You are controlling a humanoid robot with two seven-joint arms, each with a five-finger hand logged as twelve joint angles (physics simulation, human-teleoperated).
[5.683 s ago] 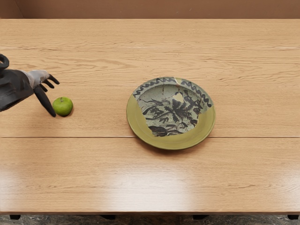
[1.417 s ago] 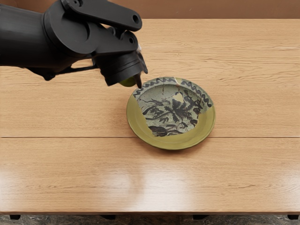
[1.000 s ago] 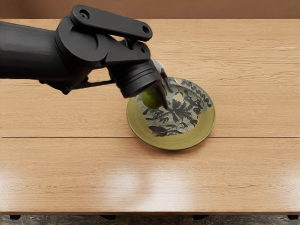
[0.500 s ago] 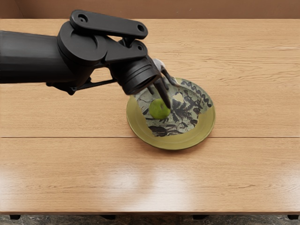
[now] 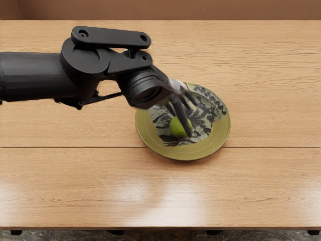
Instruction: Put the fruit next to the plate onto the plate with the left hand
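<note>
The left arm [image 5: 45, 75] spans the desk's [image 5: 251, 186] left half up to the plate [image 5: 223, 131]; its spread fingers [image 5: 183, 114] overhang the fruit [image 5: 174, 128]; bare wood lies right of and in front of the plate.

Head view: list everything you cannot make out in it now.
- Green fruit: partly covered by the left hand's spread, blurred fingers; whether they touch it is unclear.
- Plate: upper-left rim hidden behind the wrist.
- Right arm: outside this view.
</note>
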